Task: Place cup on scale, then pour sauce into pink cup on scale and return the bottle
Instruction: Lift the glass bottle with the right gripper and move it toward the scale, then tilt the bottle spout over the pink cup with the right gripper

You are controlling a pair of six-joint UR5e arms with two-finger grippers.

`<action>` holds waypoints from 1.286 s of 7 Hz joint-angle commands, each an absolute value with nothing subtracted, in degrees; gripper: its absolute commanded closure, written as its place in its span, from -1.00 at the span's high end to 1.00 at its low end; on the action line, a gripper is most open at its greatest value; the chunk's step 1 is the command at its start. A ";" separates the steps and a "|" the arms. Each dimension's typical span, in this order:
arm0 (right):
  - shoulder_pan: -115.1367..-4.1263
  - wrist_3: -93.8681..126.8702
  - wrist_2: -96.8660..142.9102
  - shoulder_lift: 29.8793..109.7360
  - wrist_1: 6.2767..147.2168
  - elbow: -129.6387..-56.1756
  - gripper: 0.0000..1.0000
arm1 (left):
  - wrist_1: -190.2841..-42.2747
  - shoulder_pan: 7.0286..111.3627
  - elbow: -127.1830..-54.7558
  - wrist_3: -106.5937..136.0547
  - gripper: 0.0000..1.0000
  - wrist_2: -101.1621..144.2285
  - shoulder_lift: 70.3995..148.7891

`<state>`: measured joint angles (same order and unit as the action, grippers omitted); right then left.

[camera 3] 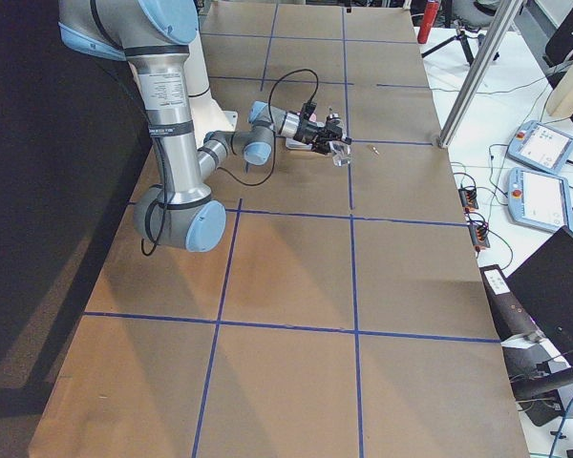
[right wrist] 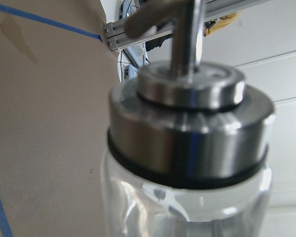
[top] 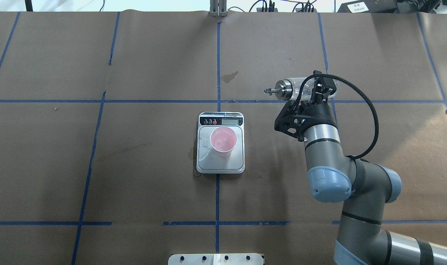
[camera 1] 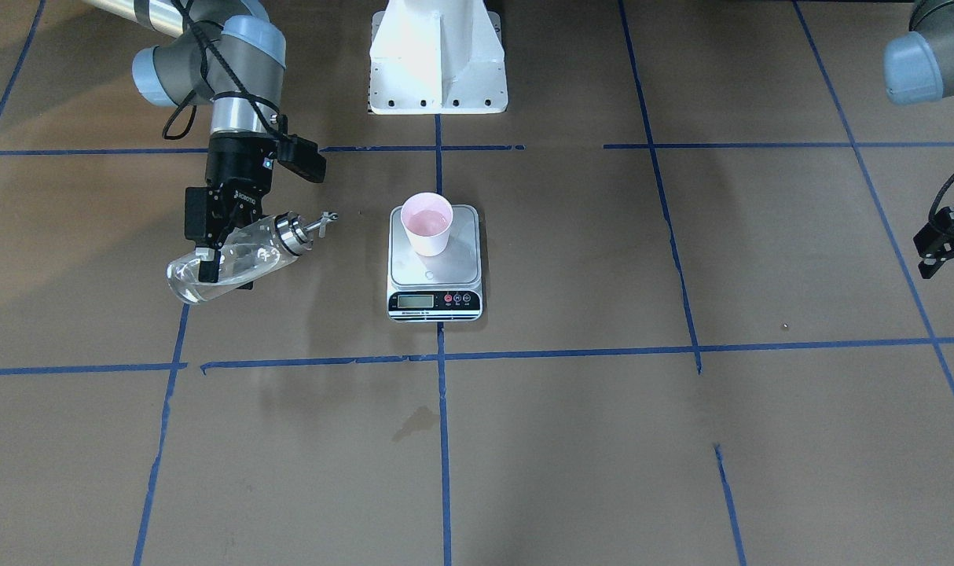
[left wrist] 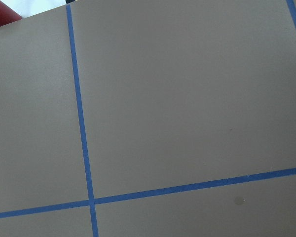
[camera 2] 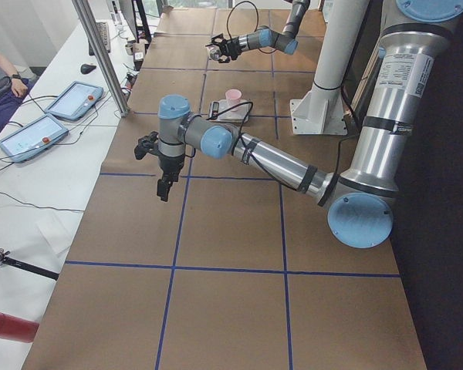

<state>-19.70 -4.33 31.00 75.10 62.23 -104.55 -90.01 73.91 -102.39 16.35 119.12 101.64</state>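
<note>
The pink cup (camera 1: 427, 223) (top: 223, 140) stands upright on the steel plate of the scale (camera 1: 434, 271) (top: 220, 163), at the table's middle. My right gripper (camera 1: 210, 259) (top: 318, 90) is shut on the clear glass bottle (camera 1: 237, 263) (top: 297, 87), apart from the scale on my right. The bottle lies close to horizontal, with its metal spout (camera 1: 324, 224) towards the scale. The bottle's metal collar (right wrist: 190, 133) fills the right wrist view. My left gripper (camera 1: 942, 240) (camera 2: 163, 185) hangs over bare paper far from the scale, cut by the frame's edge, so I cannot tell its state.
Brown paper with blue tape lines (left wrist: 84, 148) covers the table. A wet-looking outline (top: 206, 147) shows on the scale's plate, and a dark stain (top: 231, 76) marks the paper beyond it. The white robot base (camera 1: 438, 63) stands behind the scale. A person (camera 2: 0, 85) sits beside the table's end.
</note>
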 commanded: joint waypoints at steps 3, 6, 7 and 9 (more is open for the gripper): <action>-10.82 -5.54 15.32 73.48 67.90 -103.53 -1.00 | -89.82 74.61 -102.31 16.26 1.00 119.18 100.37; -10.46 -20.17 9.24 71.19 74.71 -103.62 -1.00 | -89.74 75.06 -102.04 16.26 1.00 121.36 99.85; -10.28 -21.26 7.66 71.19 74.79 -103.45 -1.00 | -89.74 75.23 -102.13 16.26 1.00 121.72 99.58; -10.28 -29.55 6.60 70.58 74.79 -103.53 -1.00 | -89.74 75.50 -102.22 16.26 1.00 121.73 99.49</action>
<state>-10.28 -23.46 7.43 71.08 74.74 -103.49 -89.74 75.35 -102.14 16.26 121.62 99.61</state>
